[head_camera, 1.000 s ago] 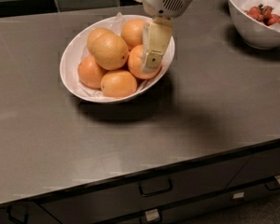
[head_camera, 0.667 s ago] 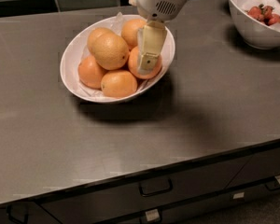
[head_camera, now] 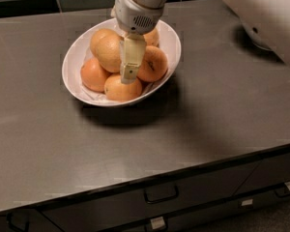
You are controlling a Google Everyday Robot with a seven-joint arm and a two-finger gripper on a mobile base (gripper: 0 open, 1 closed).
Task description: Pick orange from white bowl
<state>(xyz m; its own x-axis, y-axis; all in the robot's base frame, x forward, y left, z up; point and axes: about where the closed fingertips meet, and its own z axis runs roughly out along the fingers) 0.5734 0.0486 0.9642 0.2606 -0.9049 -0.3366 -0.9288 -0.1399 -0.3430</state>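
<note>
- The orange (head_camera: 108, 50), the big pale one with the dull peel, sits at about 10 o'clock inside the white bowl (head_camera: 71, 58), riding high on the pile and resting against its neighbours.
- The gripper (head_camera: 127, 74) hangs down into the bowl just at the orange's 3 o'clock side, its tip low in the gap between the orange and a deeper-coloured orange (head_camera: 153, 64) at 4 o'clock. It holds nothing that can be seen, and it is set fully open.
- To do this step well, it looks as if the gripper should straddle the pale orange across its widest part, which means shifting toward 9 o'clock so the fruit sits centred, not pinched at its edge.
- Round dimpled peel slips easily; close gently and squarely, then lift straight up.
- Two smaller oranges at 7 o'clock (head_camera: 93, 74) and 6 o'clock (head_camera: 121, 88) prop the pile, so expect them to roll once the load goes.
- The bowl stands toward 12 o'clock on the bench (head_camera: 222, 115); a sideways drag could tip or slide it.
</note>
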